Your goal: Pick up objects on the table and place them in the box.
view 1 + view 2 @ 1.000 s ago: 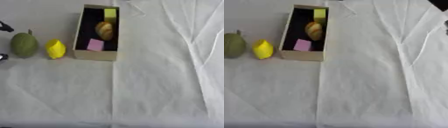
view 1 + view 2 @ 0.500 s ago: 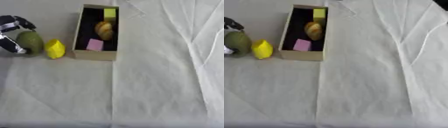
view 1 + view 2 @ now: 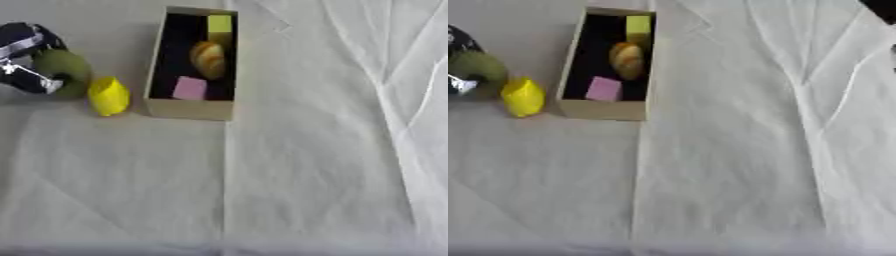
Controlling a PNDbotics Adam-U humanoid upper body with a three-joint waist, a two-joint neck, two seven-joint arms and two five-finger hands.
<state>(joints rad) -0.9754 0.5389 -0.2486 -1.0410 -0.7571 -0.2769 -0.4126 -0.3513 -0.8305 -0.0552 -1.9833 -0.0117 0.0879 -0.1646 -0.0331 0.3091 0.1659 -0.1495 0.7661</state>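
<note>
Left hand (image 3: 26, 60) curled round green fruit (image 3: 66, 72), seemingly gripping it; yellow fruit (image 3: 108, 96) just beside, between it and box (image 3: 188, 109).

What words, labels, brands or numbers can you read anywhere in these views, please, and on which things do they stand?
None can be read.
The box shows plain walls with no print.
The pink block, yellow block and orange-brown item inside it bear no marks.
The green fruit in the left robot hand and the yellow fruit beside it are unlabelled.
</note>
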